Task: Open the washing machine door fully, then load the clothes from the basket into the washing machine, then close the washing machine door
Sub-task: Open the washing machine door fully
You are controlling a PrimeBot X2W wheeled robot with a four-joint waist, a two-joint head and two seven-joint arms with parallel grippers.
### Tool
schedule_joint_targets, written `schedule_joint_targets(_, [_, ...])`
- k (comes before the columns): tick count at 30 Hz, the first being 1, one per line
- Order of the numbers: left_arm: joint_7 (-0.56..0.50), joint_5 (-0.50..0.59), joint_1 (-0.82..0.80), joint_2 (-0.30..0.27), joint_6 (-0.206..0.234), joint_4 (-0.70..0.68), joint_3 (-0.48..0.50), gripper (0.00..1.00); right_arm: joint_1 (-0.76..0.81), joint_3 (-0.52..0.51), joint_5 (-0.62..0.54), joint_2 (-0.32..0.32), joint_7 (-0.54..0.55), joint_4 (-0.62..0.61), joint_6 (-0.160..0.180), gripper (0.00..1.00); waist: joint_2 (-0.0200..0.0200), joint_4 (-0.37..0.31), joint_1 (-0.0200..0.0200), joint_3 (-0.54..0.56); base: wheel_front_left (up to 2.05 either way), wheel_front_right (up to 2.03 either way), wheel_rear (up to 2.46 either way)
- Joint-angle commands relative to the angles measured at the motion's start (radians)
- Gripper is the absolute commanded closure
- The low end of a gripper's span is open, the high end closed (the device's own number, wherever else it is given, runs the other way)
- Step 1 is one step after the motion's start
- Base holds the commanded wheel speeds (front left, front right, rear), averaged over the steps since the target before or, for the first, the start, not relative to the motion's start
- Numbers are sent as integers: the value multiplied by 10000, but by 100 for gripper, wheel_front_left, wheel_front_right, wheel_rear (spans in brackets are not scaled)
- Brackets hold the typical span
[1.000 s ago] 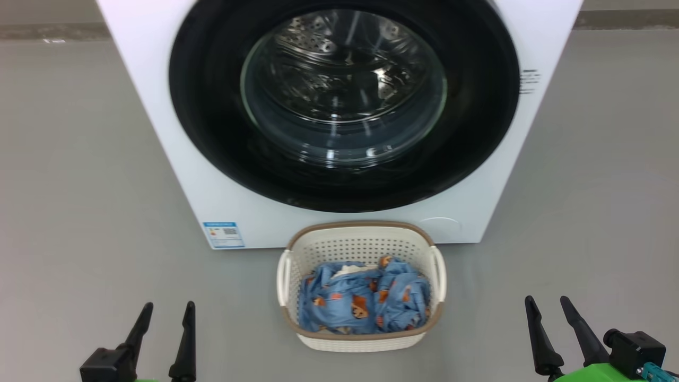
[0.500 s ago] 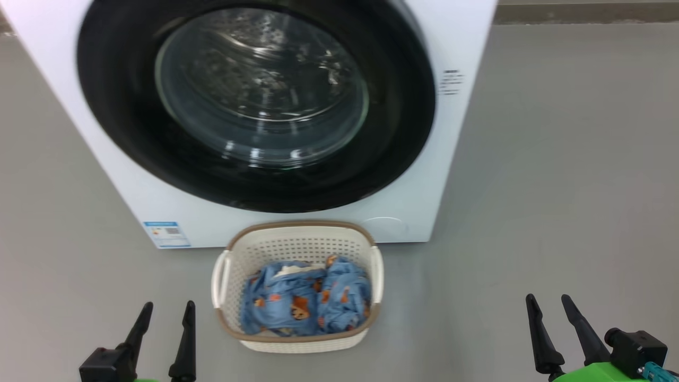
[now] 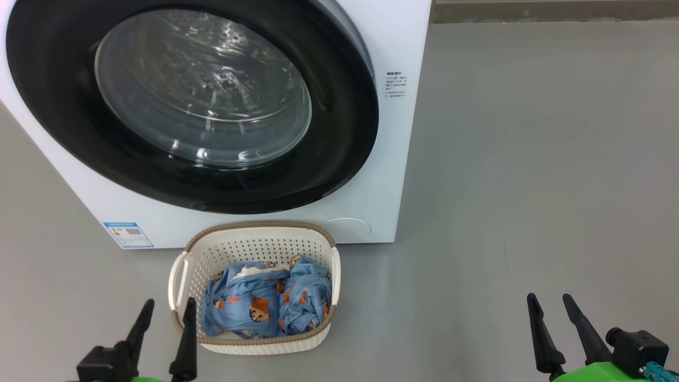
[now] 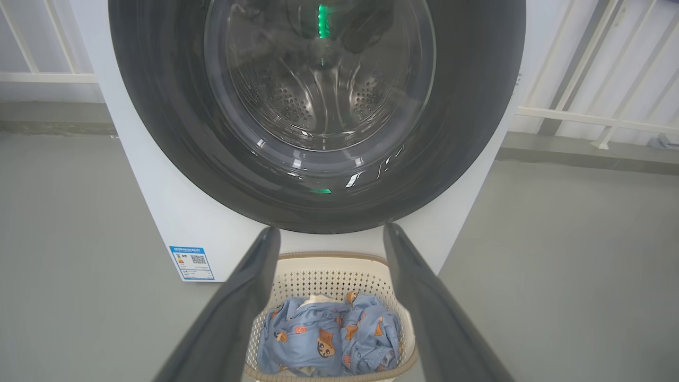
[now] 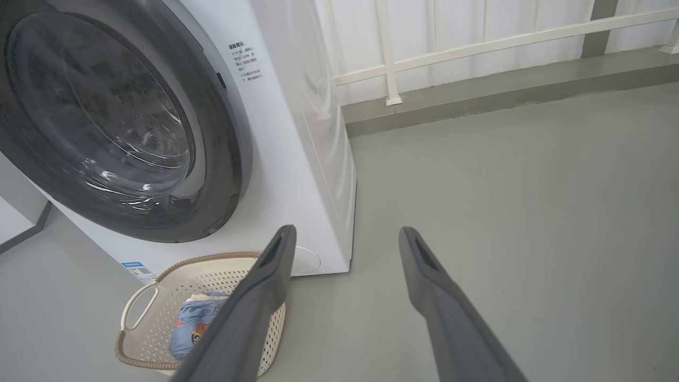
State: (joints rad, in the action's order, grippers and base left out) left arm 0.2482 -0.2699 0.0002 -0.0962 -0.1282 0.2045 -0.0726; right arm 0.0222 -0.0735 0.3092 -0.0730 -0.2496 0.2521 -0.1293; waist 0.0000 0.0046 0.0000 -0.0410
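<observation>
Door (image 3: 191, 101) shut, upper left; clothes (image 3: 249, 302) in basket (image 3: 265, 246).
Left gripper (image 3: 170, 303) and right gripper (image 3: 548, 297) gape empty; try door's right edge.

Head view: looks forward and down onto the washing machine (image 3: 387, 185) front and the basket (image 3: 260, 225). Left wrist view: low, near, squarely facing the washing machine door (image 4: 170, 122). Right wrist view: further right, angled across the machine's corner. All three share door and basket.

Washing machine door (image 3: 191, 106) shut; bear-print clothes (image 3: 265, 305) heaped in basket (image 3: 254, 246) before washing machine (image 3: 395, 159).
</observation>
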Motion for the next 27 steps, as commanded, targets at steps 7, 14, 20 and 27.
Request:
schedule_joint_targets(7, [136,-72,-353,-121,-25,-233,292,0,-246,278,-39,-50,-122,-279,-14,0,0,18,0,13,2,2,-3])
schedule_joint_targets(14, [136,-92,-327,-95,-25,-201,266,0,-304,300,-27,-42,-122,-277,-14,0,0,46,0,26,0,0,0])
schedule_joint_targets(20, [136,-154,-225,-3,-25,-193,302,0,-551,534,134,-25,-122,-277,-14,73,0,50,0,86,0,0,0])
schedule_joint_targets(27, [136,-165,-148,97,-25,-164,236,0,-1179,737,711,24,-122,-363,-14,100,0,107,0,111,0,0,0])
